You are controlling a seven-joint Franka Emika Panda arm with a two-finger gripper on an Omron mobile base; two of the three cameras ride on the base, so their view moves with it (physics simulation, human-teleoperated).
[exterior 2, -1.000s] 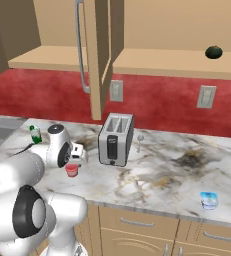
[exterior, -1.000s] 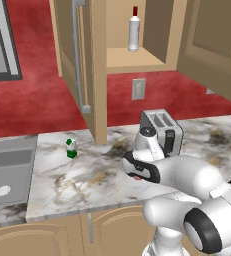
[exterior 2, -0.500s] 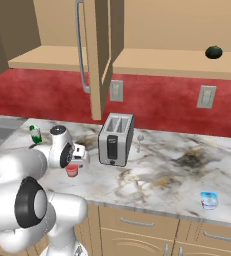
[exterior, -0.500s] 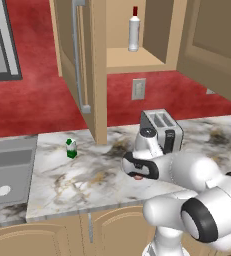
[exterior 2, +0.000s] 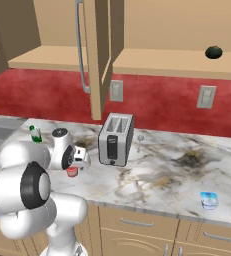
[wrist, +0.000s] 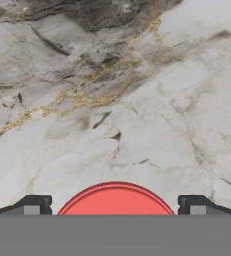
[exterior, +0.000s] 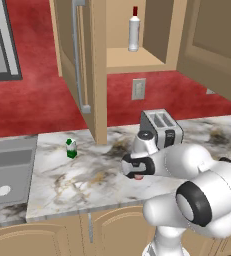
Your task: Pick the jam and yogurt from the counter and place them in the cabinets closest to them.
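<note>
The jam (wrist: pixel 116 200) is a small red pot on the marble counter, seen from above between my two fingertips (wrist: pixel 34 205). My gripper (wrist: pixel 115 206) is open, with one jaw on each side of the pot and a gap on both sides. From the base, the gripper (exterior: pixel 137 170) (exterior 2: pixel 76 161) hangs straight over the jam (exterior 2: pixel 72 171) (exterior: pixel 138 176), left of the toaster. The yogurt (exterior 2: pixel 209 200), a white and light blue cup, stands far to the right near the counter's front edge. The tan cabinets (exterior: pixel 99 60) (exterior 2: pixel 99 50) hang above with doors open.
A silver toaster (exterior: pixel 160 129) (exterior 2: pixel 116 139) stands just right of the hand. A green-and-white container (exterior: pixel 71 148) (exterior 2: pixel 35 133) sits to the left, near the sink (exterior: pixel 7 170). A bottle (exterior: pixel 133 30) stands on the open shelf, and a dark green round object (exterior 2: pixel 213 51) lies on the right shelf.
The hand has come down a little over the jam. The jaws have stayed open, and the jam and yogurt have not moved.
</note>
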